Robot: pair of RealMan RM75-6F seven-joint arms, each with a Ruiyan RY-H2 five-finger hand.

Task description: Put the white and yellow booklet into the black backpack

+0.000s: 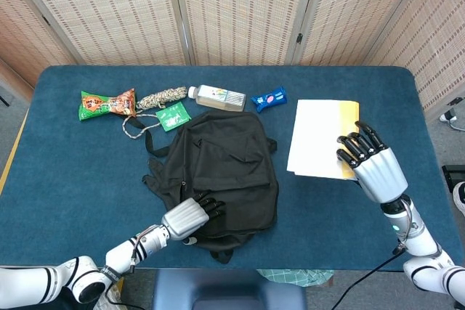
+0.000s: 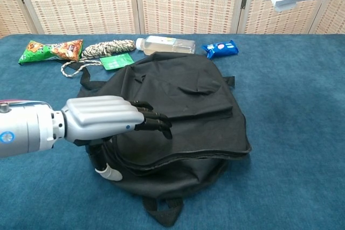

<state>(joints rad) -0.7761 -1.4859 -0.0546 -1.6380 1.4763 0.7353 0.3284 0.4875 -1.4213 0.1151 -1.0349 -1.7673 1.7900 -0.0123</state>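
- Worktop (image 1: 65,157), covered in dark blue carpet-like cloth, carries everything; the bag needs to stay flat on it while it is opened.
- Black fabric backpack (image 1: 225,165) lies flat at the centre, its zip line curving along the left and near edge; in the chest view the zip looks partly open, so the mouth should be found there and spread wide before anything goes in.
- White and yellow booklet (image 1: 320,139) is held up off the cloth to the right of the backpack, well apart from it; it should be kept level and brought in edge-first toward the opening.
- Right hand (image 1: 367,165) grips the booklet at its near yellow edge, fingers curled over the top; a firm hold matters, since thin pages sag.
- Left hand (image 2: 102,119) holds nothing, fingers extended flat and resting on the backpack's near left part by the zip; my judgement is it should hook the upper flap and lift.
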